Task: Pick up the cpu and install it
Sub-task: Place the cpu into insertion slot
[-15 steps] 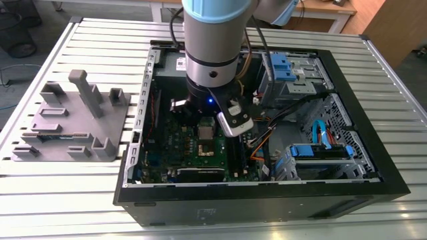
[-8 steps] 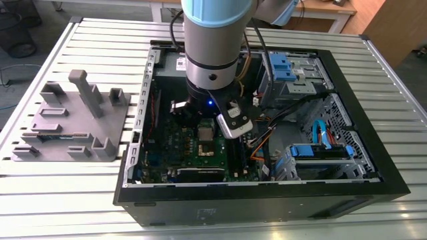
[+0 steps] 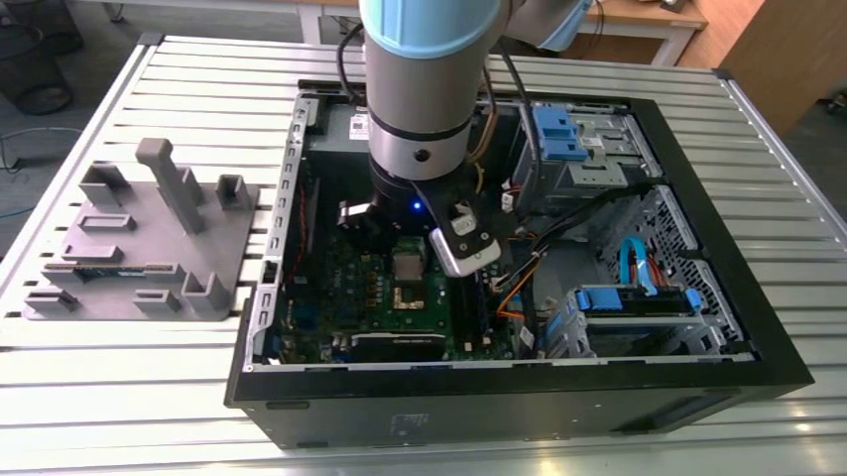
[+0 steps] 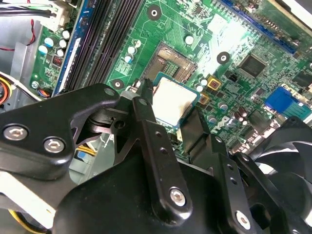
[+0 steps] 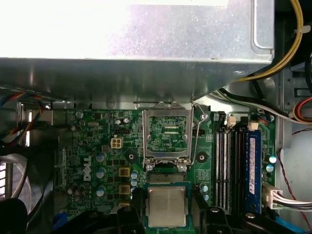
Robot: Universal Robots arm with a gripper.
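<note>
— Where is the arm [image 3: 421, 99]?
— Upright, reaching straight down into the open computer case [image 3: 741, 327].
— And the cpu [image 5: 167, 205]?
— Clamped between its fingers [image 4: 146, 117], just over the motherboard [image 5: 97, 141], beside the open socket [image 4: 170, 63].

The arm [image 3: 421, 89] stands vertical, wrist directed straight down. The gripper [image 4: 170, 105] is clamped on the cpu [image 5: 167, 205], fingers [image 4: 146, 122] bearing against opposite edges.
</note>
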